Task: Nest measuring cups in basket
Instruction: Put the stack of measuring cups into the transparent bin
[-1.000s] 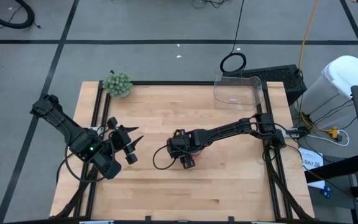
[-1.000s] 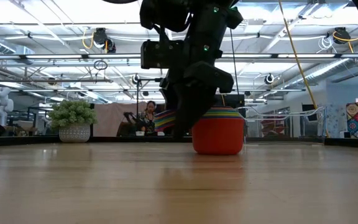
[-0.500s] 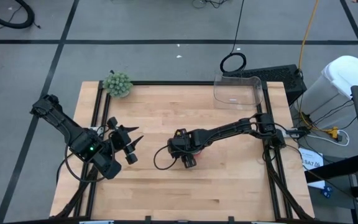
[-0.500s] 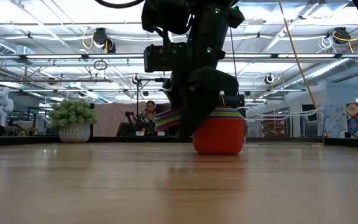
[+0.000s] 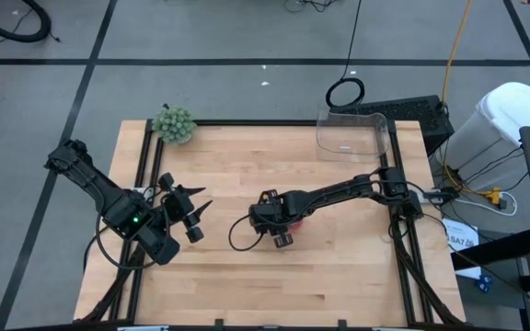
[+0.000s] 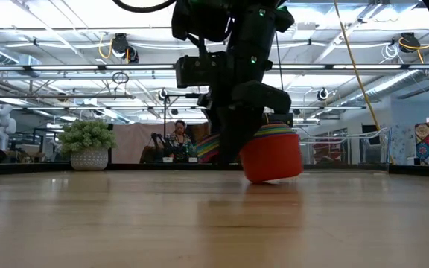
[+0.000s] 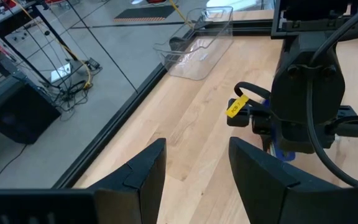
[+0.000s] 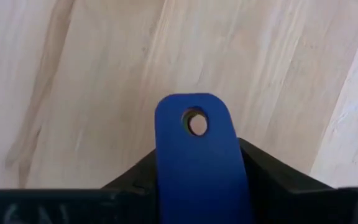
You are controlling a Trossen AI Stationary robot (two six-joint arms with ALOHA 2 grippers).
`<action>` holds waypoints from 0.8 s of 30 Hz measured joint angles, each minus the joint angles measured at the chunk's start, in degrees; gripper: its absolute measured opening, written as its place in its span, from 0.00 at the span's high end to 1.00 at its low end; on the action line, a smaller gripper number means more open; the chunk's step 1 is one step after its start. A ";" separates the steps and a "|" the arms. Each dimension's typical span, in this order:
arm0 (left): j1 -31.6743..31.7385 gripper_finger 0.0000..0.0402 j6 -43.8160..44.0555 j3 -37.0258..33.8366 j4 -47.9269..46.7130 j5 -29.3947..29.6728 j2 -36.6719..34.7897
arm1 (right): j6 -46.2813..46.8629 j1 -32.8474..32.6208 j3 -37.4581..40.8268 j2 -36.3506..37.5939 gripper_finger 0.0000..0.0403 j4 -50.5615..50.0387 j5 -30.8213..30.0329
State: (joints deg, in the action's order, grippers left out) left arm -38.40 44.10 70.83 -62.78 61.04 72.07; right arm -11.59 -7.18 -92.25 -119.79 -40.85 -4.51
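From my station I see the right gripper (image 5: 277,232) near the middle of the table (image 5: 339,276), clenched on the handles of the nested measuring cups (image 6: 272,152). In the right wrist view a dark blue handle (image 8: 197,155) with a hole at its end sticks out between the dark fingers (image 8: 272,180), over bare wood. In the low view the stack, red on the outside with coloured rims showing at its top, is tilted, one side of its base raised off the table surface while the other side looks to be touching or nearly so.

The basket (image 5: 352,135) sits at the far right corner of the table, well apart from the stack, and looks clear through.

The left gripper (image 5: 191,213) waits near the left edge, its fingers (image 7: 142,177) spread apart with nothing between them. A green potted plant sits at the far left corner.
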 joint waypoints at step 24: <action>0.01 0.55 0.67 0.00 0.02 0.01 0.02 | -7.29 1.29 0.04 6.38 0.95 -2.50 -6.00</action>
State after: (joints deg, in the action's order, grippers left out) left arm -38.39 44.76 70.83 -62.76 61.05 72.10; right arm -18.89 -5.89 -92.20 -113.40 -43.35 -10.51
